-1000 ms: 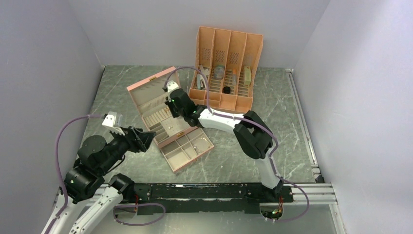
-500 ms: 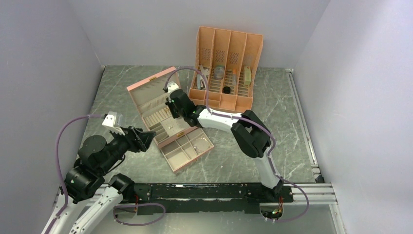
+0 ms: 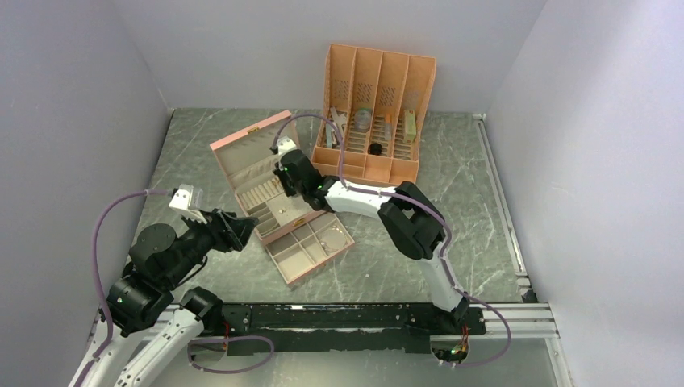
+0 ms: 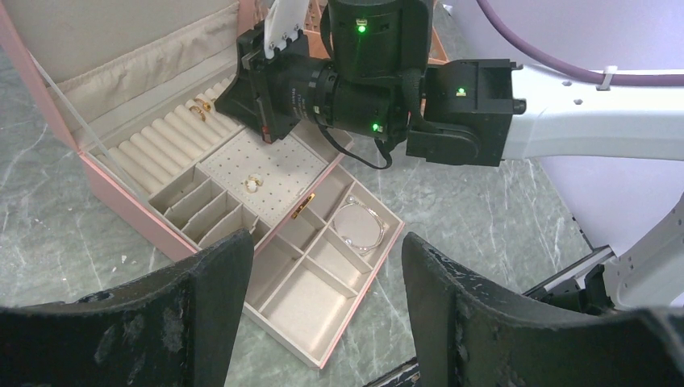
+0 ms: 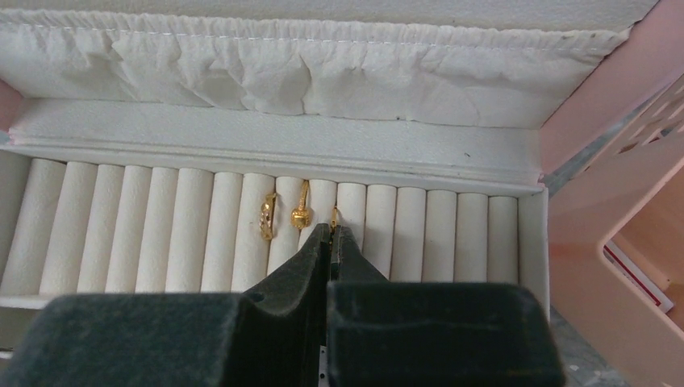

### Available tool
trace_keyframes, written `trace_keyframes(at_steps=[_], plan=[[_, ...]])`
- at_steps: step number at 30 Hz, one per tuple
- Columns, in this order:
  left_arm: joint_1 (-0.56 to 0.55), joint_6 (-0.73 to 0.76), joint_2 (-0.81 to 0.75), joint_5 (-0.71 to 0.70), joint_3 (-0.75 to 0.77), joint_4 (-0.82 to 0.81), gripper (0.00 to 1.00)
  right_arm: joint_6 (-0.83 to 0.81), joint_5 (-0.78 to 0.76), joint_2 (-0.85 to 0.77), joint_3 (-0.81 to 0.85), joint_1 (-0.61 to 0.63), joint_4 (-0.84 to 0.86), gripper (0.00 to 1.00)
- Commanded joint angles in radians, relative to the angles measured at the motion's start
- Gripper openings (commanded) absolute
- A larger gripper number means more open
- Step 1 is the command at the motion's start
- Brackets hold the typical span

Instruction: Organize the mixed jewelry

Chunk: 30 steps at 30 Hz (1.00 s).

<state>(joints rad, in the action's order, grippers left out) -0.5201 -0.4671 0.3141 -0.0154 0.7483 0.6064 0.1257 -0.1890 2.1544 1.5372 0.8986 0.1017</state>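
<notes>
The pink jewelry box [image 3: 242, 157] lies open mid-table. In the right wrist view my right gripper [image 5: 332, 230] is shut, with a thin gold ring [image 5: 334, 214] pinched at its tips over the white ring rolls [image 5: 161, 234]. Two more gold rings [image 5: 268, 215] [image 5: 302, 214] sit in the slots just left of it. From the left wrist view, small gold earrings [image 4: 255, 183] rest on the perforated pad and a silver bracelet [image 4: 359, 226] lies in a drawer compartment. My left gripper [image 4: 327, 246] hangs open and holds nothing, above the table near the box's front-left corner.
An orange slotted organizer [image 3: 375, 105] with grey and black oddments stands at the back, just behind the right arm [image 3: 403, 218]. The box's pulled-out drawer [image 3: 310, 250] juts toward the arm bases. Grey walls close in the marble table [image 3: 468, 201] on three sides.
The right arm's elbow has crept slightly left. The right gripper has come down a little with its ring; the left gripper and the other jewelry have stayed where they were.
</notes>
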Motion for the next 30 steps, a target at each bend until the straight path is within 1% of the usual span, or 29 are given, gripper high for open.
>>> trace_keyframes(at_steps=[1,4,8,12,18,25,28,30], plan=[[0.007,0.001,-0.001,-0.015,-0.006,-0.027,0.72,-0.003,-0.04,0.069,0.008,-0.006,-0.035,0.0],[0.008,0.001,-0.001,-0.015,-0.006,-0.028,0.72,0.001,-0.046,0.083,0.0,-0.006,-0.039,0.0],[0.008,0.001,0.0,-0.015,-0.006,-0.028,0.72,0.01,-0.04,0.059,-0.023,-0.006,-0.027,0.0],[0.008,0.003,0.0,-0.015,-0.006,-0.028,0.72,0.015,-0.04,0.025,-0.012,-0.006,-0.045,0.12],[0.009,0.0,-0.001,-0.018,-0.004,-0.024,0.72,0.029,-0.033,-0.062,-0.002,-0.006,-0.06,0.21],[0.008,0.001,0.0,-0.024,-0.004,-0.025,0.72,0.066,0.002,-0.239,-0.07,-0.002,-0.068,0.37],[0.009,0.001,0.0,-0.026,-0.003,-0.024,0.72,0.101,0.016,-0.343,-0.151,0.01,-0.083,0.4],[0.008,0.001,-0.003,-0.026,-0.004,-0.022,0.72,0.126,0.012,-0.425,-0.24,0.035,-0.091,0.42]])
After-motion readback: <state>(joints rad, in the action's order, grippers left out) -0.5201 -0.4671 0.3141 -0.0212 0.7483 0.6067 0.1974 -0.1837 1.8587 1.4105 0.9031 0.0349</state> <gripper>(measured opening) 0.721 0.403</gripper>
